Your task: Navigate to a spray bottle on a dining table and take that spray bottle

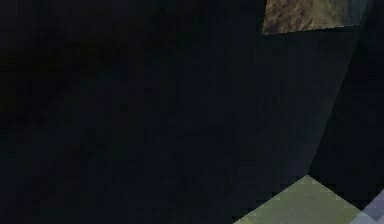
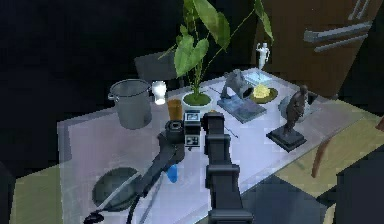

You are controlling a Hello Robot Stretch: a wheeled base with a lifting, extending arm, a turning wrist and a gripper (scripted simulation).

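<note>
The drive looks finished to me: I am parked alongside the dining table (image 2: 85,140), with a dark wall (image 1: 150,110) ahead in the forward view. The step in hand is the grasp.

In the arm side view the arm (image 2: 222,185) reaches out over the near edge of the tabletop. The gripper (image 2: 118,208) hangs off its far end, and its thin fingers slant down toward the view's lower left, above or against a dark round dish (image 2: 118,187). A small blue thing (image 2: 172,173) stands on the table just beside the gripper's body, between it and the arm. I take that for the spray bottle, though it is only a blob at this range and I would not swear to it.

Farther out on the table stand a grey pot (image 2: 130,102), a potted plant (image 2: 200,45) and, toward the view's right, a dark statuette (image 2: 294,112), all well apart from the gripper.

I cannot read how the fingers are set, and with the dish and tabletop behind them I cannot tell whether the gripper holds anything.

My judgement is that the fingertips lie past the blue thing and not around it. The next move therefore calls for bringing the fingers back level with it and either side of it, then lifting it straight up clear of the dish. Depth is hard to read here, so I would go slowly.
</note>
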